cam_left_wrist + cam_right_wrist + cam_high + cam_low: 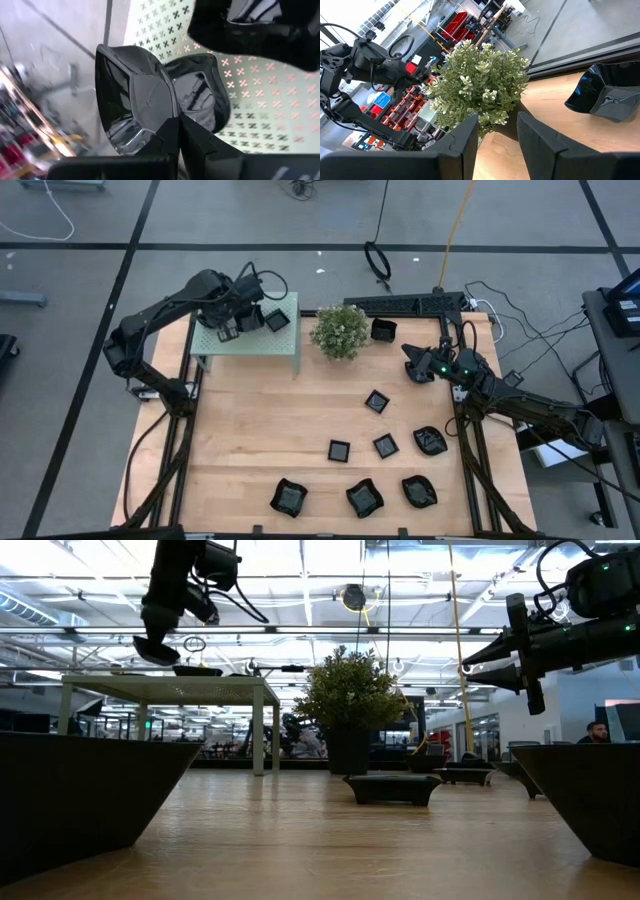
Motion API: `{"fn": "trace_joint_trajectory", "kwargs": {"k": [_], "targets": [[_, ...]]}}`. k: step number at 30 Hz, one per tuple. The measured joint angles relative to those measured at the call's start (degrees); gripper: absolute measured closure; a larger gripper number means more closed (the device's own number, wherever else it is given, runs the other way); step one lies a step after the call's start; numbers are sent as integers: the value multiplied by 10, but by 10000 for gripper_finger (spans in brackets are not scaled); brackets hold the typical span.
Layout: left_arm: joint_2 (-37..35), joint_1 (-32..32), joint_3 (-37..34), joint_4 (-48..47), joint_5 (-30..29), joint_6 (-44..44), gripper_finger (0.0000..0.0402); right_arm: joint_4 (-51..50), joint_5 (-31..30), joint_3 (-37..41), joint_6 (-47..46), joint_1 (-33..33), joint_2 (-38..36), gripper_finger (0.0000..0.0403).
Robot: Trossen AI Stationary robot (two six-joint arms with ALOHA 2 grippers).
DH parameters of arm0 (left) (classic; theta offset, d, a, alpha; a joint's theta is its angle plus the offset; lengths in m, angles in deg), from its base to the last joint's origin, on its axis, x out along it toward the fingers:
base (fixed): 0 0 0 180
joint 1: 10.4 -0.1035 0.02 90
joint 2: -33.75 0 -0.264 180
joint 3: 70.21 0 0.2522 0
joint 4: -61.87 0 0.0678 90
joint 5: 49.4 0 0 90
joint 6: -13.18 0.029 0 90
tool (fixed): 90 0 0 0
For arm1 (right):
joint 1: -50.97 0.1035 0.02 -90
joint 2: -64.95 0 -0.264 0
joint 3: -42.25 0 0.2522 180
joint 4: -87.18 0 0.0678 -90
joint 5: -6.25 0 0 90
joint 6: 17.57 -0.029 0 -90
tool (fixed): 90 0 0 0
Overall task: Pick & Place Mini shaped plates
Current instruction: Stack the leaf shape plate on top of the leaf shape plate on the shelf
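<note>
1. left gripper (262, 317): over the pale green perforated stand (250, 340) at the table's far left corner. in the left wrist view its fingers are pressed together on the rim of a glossy black plate (137, 102); a second black plate (200, 100) lies just behind it on the stand's surface.
2. the held plate's lower edge is hidden by the fingers; the arm covers part of the held plate in the high view.
3. right gripper (412, 363): in the air near the table's far right, fingers spread, holding nothing, facing the potted plant (340, 330).
4. one black plate (384, 330) sits just beside the plant; eight more plates (386, 445) are scattered across the wooden table (250, 430).
5. in the low view, near plates are cut off by the edges.
6. no readable writing or brand marks.
</note>
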Motion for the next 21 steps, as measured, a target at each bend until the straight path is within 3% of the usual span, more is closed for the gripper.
{"fn": "trace_joint_trajectory", "kwargs": {"k": [10,21], "targets": [[-3,-2,-5,1,0,148,387,0,0,0,0,0,0,280],[-73,-21,-99,-1,47,224,383,0,0,0,0,0,0,280]]}}
